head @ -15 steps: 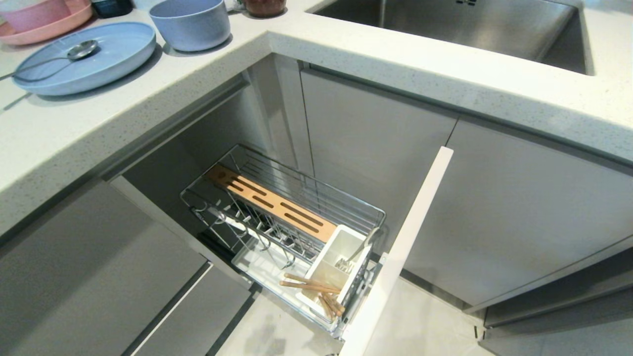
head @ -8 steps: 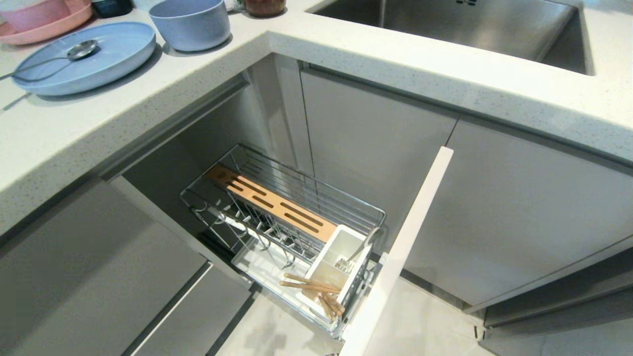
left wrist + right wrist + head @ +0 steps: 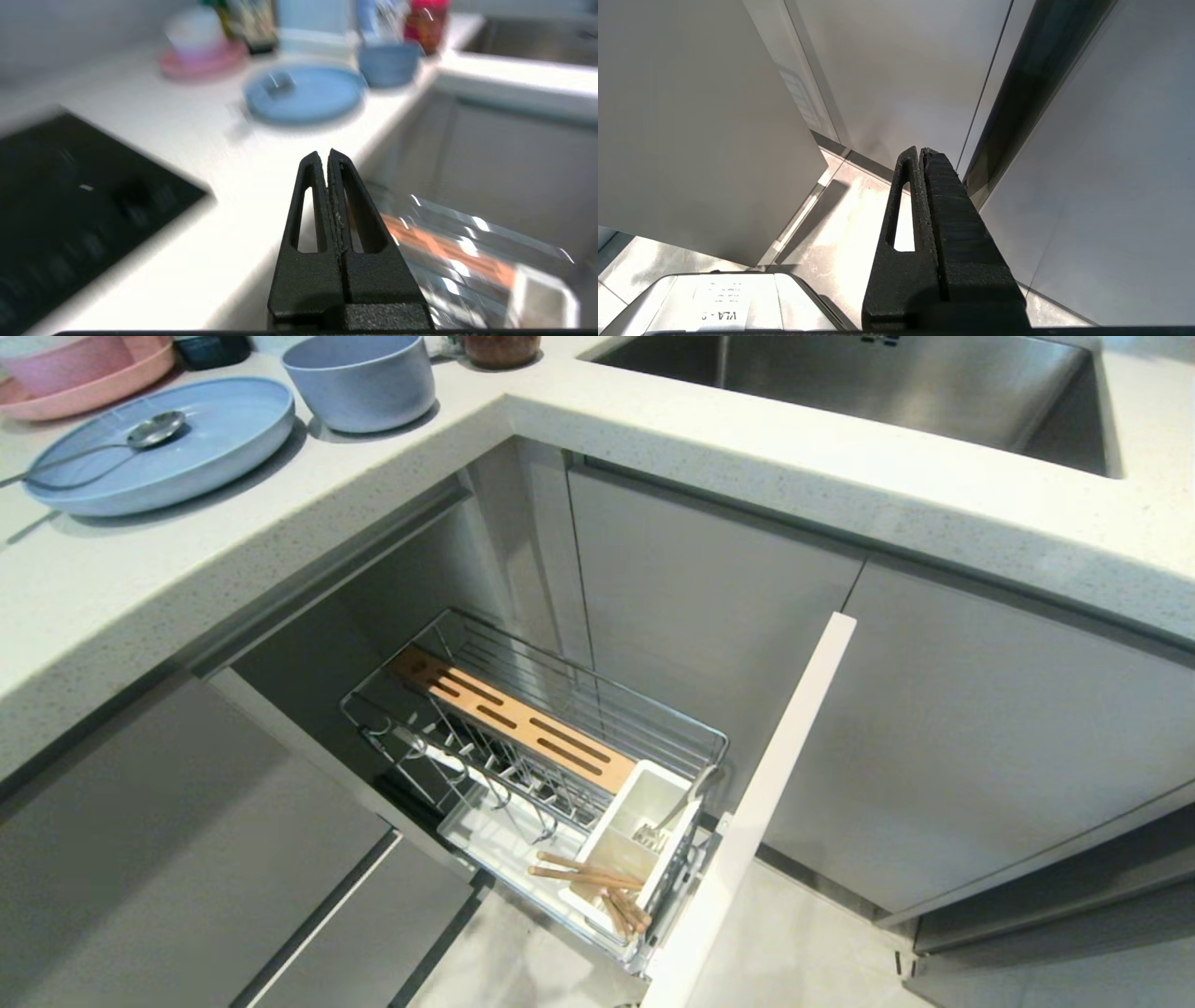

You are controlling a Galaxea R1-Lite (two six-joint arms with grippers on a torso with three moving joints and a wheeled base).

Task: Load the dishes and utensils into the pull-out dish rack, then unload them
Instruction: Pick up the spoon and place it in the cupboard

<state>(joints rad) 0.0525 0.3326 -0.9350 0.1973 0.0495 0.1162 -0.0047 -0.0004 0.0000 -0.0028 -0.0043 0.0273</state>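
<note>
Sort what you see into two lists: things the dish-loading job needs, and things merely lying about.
Job: blue plate, blue bowl, spoon on the plate, chopsticks in the caddy, pull-out rack.
Lying about: pink plate, sink, dark jar.

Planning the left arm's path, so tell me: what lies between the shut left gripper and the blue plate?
In the left wrist view, only bare white countertop separates the left gripper from the blue plate.

A home kitchen: a speckled white L-shaped tabletop (image 3: 653, 439) wraps the upper frame, with a steel sink (image 3: 868, 383) set in at upper right. Grey cabinet fronts (image 3: 934, 728) fill the middle, a chrome pull-out dish rack (image 3: 560, 709) stands open at lower centre, and a black cooktop (image 3: 70, 200) shows at the left.
</note>
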